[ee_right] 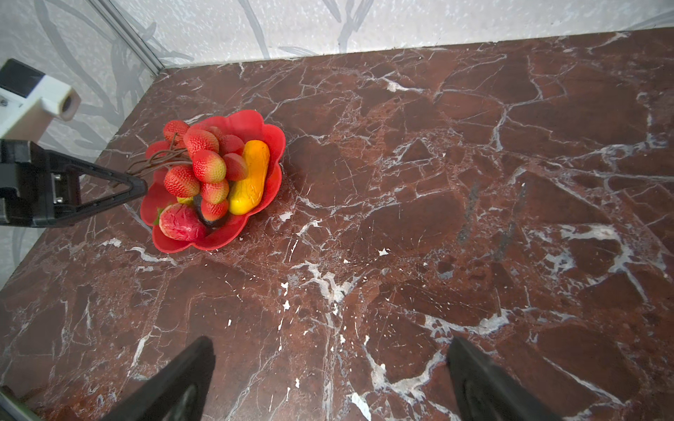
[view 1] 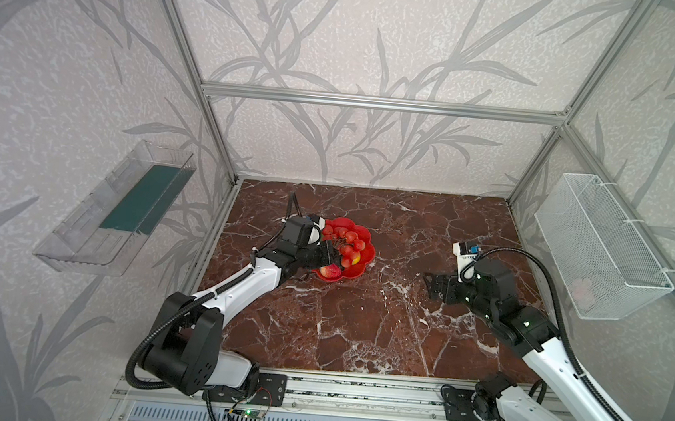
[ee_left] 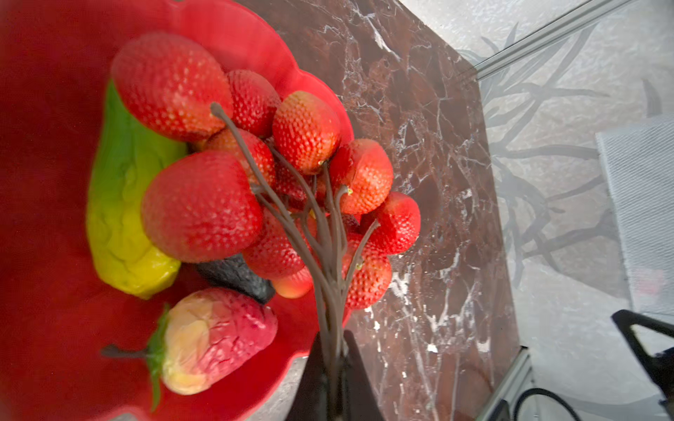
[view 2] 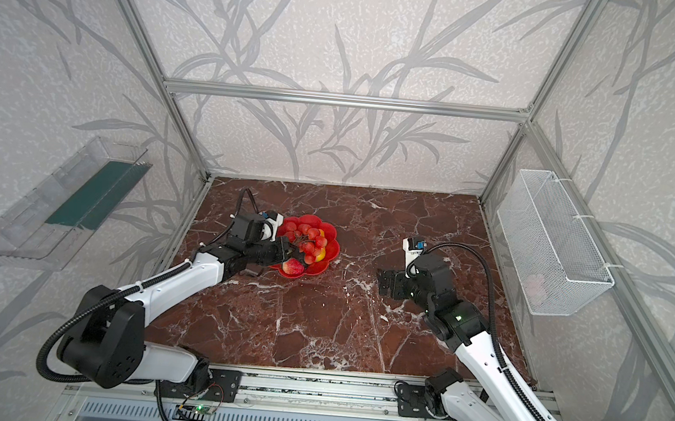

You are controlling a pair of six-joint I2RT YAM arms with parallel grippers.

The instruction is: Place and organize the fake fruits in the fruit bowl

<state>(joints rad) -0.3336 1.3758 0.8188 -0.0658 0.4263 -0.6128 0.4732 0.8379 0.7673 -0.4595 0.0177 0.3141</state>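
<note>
Brown marble with white veins covers the bench (ee_right: 437, 182), walled by grey leaf-patterned panels (view 1: 384, 36). Toward its far left side sits the shallow glossy red dish with a scalloped petal rim (ee_right: 271, 135). Inside it lie a yellow-orange gourd-like plastic piece (ee_right: 251, 178), a green-yellow cucumber-like piece (ee_left: 124, 204), a dark avocado (ee_left: 237, 275) mostly hidden under the others, and a red-and-cream fruit with a green leafy cap (ee_left: 215, 335) near the dish's front edge. A bunch of red dimpled berries on brown stems (ee_left: 204, 204) is held up above them by the left pincer, with some berries hanging over the rim. The left pincer (ee_left: 332, 340) reaches in from the dish's left, its jaws close together and the gathered stems filling the gap between them. The right pincer (ee_right: 328, 382) hovers above bare bench well to the right of the dish, jaws spread wide and empty.
</note>
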